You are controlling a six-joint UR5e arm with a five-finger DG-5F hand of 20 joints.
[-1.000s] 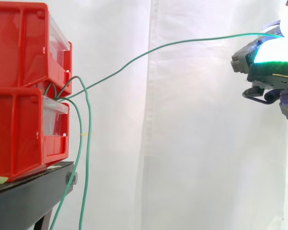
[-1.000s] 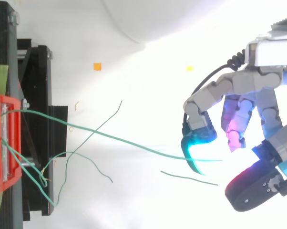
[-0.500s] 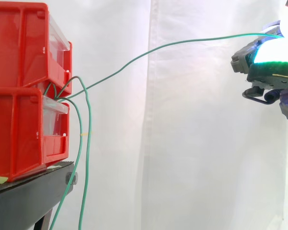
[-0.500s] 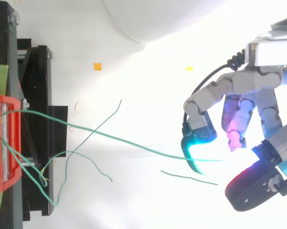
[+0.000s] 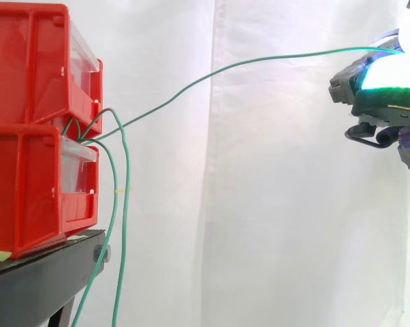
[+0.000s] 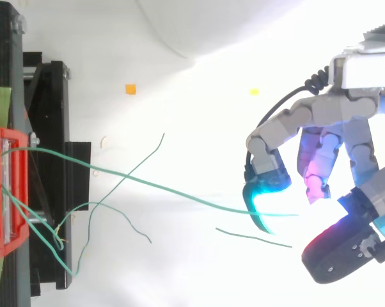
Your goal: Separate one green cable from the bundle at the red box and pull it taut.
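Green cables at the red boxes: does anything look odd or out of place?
Nothing damaged. The cable held by the hand curves from the red boxes rather than running straight, so it is not taut; the other cables hang loose.

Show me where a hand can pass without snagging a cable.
Side view: there is open room below the raised green cable, between the hanging cables and the hand. It is crowded where the bundle leaves the red bins.

Bright even light; top view overexposed, perhaps glare off hand (image 6: 343,114).
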